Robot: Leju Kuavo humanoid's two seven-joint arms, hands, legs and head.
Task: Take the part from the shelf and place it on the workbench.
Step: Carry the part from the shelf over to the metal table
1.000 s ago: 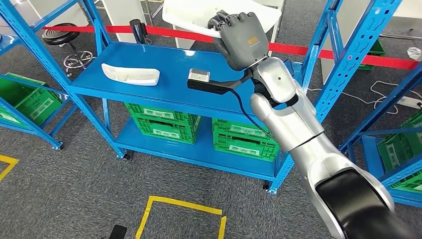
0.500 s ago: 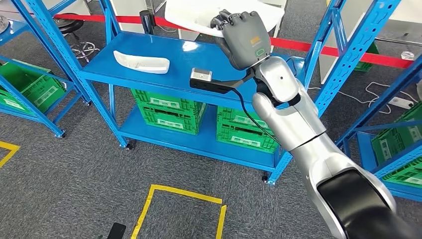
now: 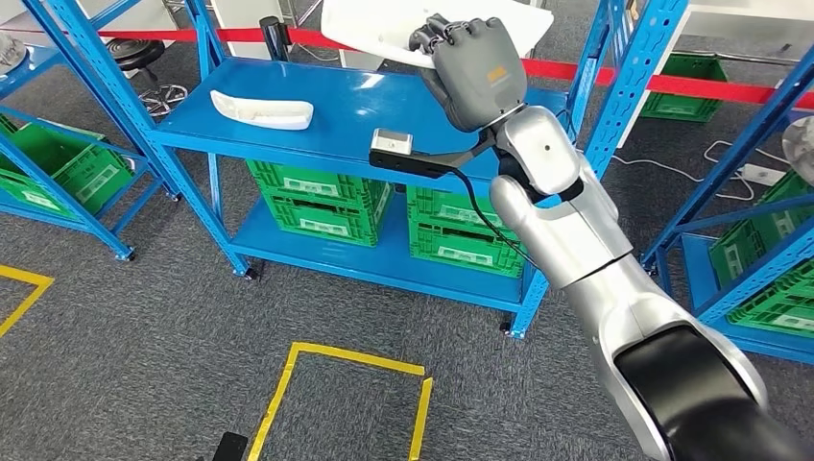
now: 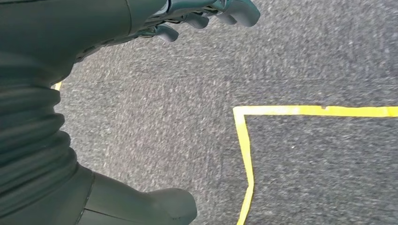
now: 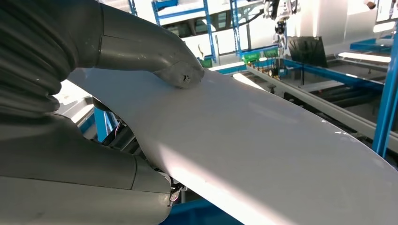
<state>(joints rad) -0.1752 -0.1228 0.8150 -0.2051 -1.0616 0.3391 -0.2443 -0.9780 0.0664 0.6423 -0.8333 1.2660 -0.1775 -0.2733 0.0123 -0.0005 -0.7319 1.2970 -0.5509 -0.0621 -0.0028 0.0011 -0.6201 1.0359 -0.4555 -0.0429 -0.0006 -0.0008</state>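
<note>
Part (image 3: 384, 29): white, smooth, broad curved plastic panel, glossy with a soft highlight in the right wrist view (image 5: 263, 140). Top centre of the head frame, held up above the blue shelf (image 3: 336, 106), clear of its deck. Right robot hand (image 3: 475, 67) clamped on the part's near edge, fingers curled over the rim; in the right wrist view the thick grey thumb (image 5: 155, 54) presses on the white surface, rest of the robot hand (image 5: 70, 164) under it.

Left robot hand (image 4: 197, 16): hangs over grey carpet beside a yellow tape line (image 4: 246, 154); fingers loosely apart, nothing in them.

Second white part (image 3: 261, 109) lies flat on the shelf deck, upper left of the frame, well apart from the held one.

Containers: green crates (image 3: 317, 197) sit on the lower shelf level, left pair and right pair (image 3: 466, 235) side by side; contents cannot be told. More green crates on the racks at far left (image 3: 67, 178) and far right (image 3: 773, 288).

Against the frame half a second earlier: whole scene has slid, the shelf's left post and the second part now sit further left and higher, the yellow floor square (image 3: 350, 403) slightly shifted, so the camera has moved. Grip on the part unchanged, robot hand at nearly the same spot in the frame.
</note>
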